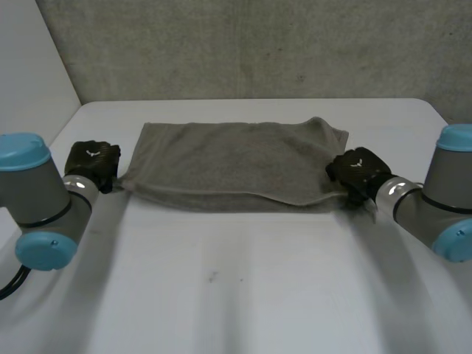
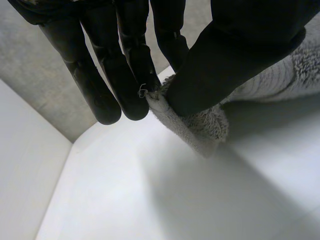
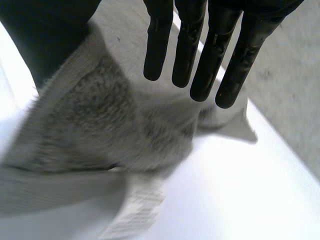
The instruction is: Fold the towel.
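A grey towel (image 1: 236, 166) lies folded in half across the far part of the white table (image 1: 243, 280), its open edges toward me. My left hand (image 1: 92, 164) is at the towel's near left corner. In the left wrist view the thumb (image 2: 235, 55) presses that corner of the towel (image 2: 200, 125) against the fingers (image 2: 125, 75). My right hand (image 1: 355, 173) is at the towel's right end. In the right wrist view its fingers (image 3: 200, 45) are straight and spread away from the thumb, and the towel (image 3: 100, 125) lies loose beneath them with a white label (image 3: 135, 210) showing.
A grey wall (image 1: 258, 44) stands close behind the table's far edge, and a pale wall (image 1: 29, 66) rises at the left. Bare table surface stretches between the towel and me.
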Robot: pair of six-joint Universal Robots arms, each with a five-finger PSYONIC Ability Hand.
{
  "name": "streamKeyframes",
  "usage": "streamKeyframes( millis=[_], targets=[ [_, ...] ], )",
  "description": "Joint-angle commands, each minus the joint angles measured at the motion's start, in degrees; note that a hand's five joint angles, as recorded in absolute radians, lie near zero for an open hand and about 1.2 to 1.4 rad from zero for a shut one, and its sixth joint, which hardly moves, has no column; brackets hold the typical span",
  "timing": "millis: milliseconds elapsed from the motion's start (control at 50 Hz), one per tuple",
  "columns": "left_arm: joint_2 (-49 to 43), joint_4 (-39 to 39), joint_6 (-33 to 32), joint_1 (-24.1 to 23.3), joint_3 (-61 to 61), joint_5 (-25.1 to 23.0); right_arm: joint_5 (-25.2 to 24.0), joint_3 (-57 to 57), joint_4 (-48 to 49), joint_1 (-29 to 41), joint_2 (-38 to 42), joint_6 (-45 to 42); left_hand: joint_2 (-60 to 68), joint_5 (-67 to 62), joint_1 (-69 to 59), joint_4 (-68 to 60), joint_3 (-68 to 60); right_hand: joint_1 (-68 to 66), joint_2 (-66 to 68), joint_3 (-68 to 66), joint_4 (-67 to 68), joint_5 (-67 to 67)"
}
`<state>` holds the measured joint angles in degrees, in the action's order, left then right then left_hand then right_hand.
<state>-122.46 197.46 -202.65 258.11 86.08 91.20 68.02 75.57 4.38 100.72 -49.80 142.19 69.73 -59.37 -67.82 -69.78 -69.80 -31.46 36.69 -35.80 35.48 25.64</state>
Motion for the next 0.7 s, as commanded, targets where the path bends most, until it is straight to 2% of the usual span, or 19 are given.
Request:
streamKeyframes(
  millis=[20,140,180,200,220,360,420,440,460,500,520,540,560,580,600,620,660,680,700],
  targets=[
    [5.03,1.35,0.06,1.87,3.47,0.03,0.1,3.26,-0.34,-5.09,-2.93,17.65,10.27,-10.63,-12.18,-10.22,-10.2,-7.05,1.82,-2.71,3.03,2.86],
    [7.32,1.35,0.06,2.31,5.06,-0.06,-0.78,4.85,-0.16,-7.12,-3.2,23.92,10.27,-10.63,-12.18,-10.22,-10.2,-12.43,7.21,-8.1,8.41,8.25],
    [8.37,1.35,0.06,2.22,5.94,-0.14,-0.87,5.81,0.19,-7.56,-3.11,24.62,10.27,-10.63,-12.18,-10.22,-10.2,-29.48,24.25,-25.14,25.46,25.29],
    [8.38,1.35,0.06,2.22,5.94,-0.14,-0.87,5.81,0.19,-7.56,-3.11,24.63,10.27,-10.63,-12.18,-10.22,-10.2,-29.59,24.36,-25.25,25.57,25.41],
    [8.81,1.35,0.06,2.14,6.38,-0.32,-0.87,6.16,0.36,-7.73,-3.02,24.63,10.27,-10.63,-12.18,-10.22,-10.2,-45.41,40.19,-41.07,41.39,41.23],
    [11.01,0.64,-0.03,1.61,9.81,-0.85,-1.31,6.52,-0.51,-8.44,-4.87,23.31,10.27,-10.63,-12.18,-10.22,-10.2,-48.54,43.31,-44.2,44.52,44.36],
    [13.9,-1.02,-0.55,1.52,12.78,-1.11,-3.24,8.27,-3.5,-8.53,-9.08,19.09,10.27,-10.63,-12.18,-10.22,-10.2,-48.54,43.31,-44.2,44.52,44.36],
    [15.83,-3.29,-1.86,1.69,14.36,-1.37,-4.81,9.14,-6.72,-8.61,-11.0,14.91,10.27,-10.63,-12.18,-10.22,-10.2,-48.54,43.31,-44.2,44.52,44.36],
    [15.85,-3.31,-1.87,1.7,14.38,-1.37,-4.83,9.15,-6.75,-8.61,-11.02,14.87,10.27,-10.63,-12.18,-10.22,-10.2,-48.54,43.31,-44.2,44.52,44.36],
    [20.22,-11.18,-7.81,2.57,16.74,-1.72,-6.41,10.03,-16.19,-9.14,-13.82,2.8,10.27,-10.63,-12.18,-10.22,-10.2,-48.54,43.31,-44.2,44.52,44.36],
    [20.24,-11.22,-7.85,2.58,16.75,-1.73,-6.41,10.03,-16.24,-9.14,-13.83,2.74,10.27,-10.63,-12.18,-10.22,-10.2,-48.54,43.31,-44.2,44.52,44.36],
    [22.33,-16.44,-11.85,3.79,17.79,-1.73,-6.24,10.21,-22.07,-9.92,-15.14,-3.7,10.27,-10.63,-12.18,-10.22,-10.2,-48.54,43.31,-44.2,44.52,44.36],
    [22.35,-16.5,-11.89,3.81,17.81,-1.73,-5.45,10.47,-28.92,-11.32,-16.28,-10.64,10.27,-10.63,-12.18,-10.22,-10.2,-48.54,43.31,-44.2,44.52,44.36],
    [24.44,-22.06,-15.98,5.72,18.85,-1.99,-5.44,10.47,-28.99,-11.34,-16.29,-10.71,10.27,-10.63,-12.18,-10.22,-10.2,-48.54,43.31,-44.2,44.52,44.36],
    [26.72,-27.34,-19.77,7.57,20.17,-2.51,-3.79,10.82,-36.47,-13.08,-17.16,-17.75,10.27,-10.63,-12.18,-10.22,-10.2,-48.54,43.31,-44.2,44.52,44.36],
    [26.75,-27.39,-19.8,7.58,20.18,-2.52,-3.77,10.82,-36.55,-13.1,-17.17,-17.83,10.27,-10.63,-12.18,-10.22,-10.2,-48.54,43.31,-44.2,44.52,44.36],
    [30.51,-34.22,-25.58,9.16,22.02,-5.05,0.08,10.22,-47.93,-15.63,-17.96,-29.11,10.27,-10.63,-12.18,-10.22,-10.2,-48.54,43.31,-44.2,44.52,44.36],
    [30.52,-34.25,-25.6,9.17,22.02,-5.07,0.09,10.21,-47.97,-15.64,-17.96,-29.16,10.27,-10.63,-12.18,-10.22,-10.2,-48.54,43.31,-44.2,44.52,44.36],
    [31.39,-34.08,-27.26,9.78,21.94,-7.68,0.88,9.34,-48.41,-16.08,-18.31,-30.99,10.27,-10.63,-12.18,-10.22,-10.2,-48.54,43.31,-44.2,44.52,44.36]
  ],
)
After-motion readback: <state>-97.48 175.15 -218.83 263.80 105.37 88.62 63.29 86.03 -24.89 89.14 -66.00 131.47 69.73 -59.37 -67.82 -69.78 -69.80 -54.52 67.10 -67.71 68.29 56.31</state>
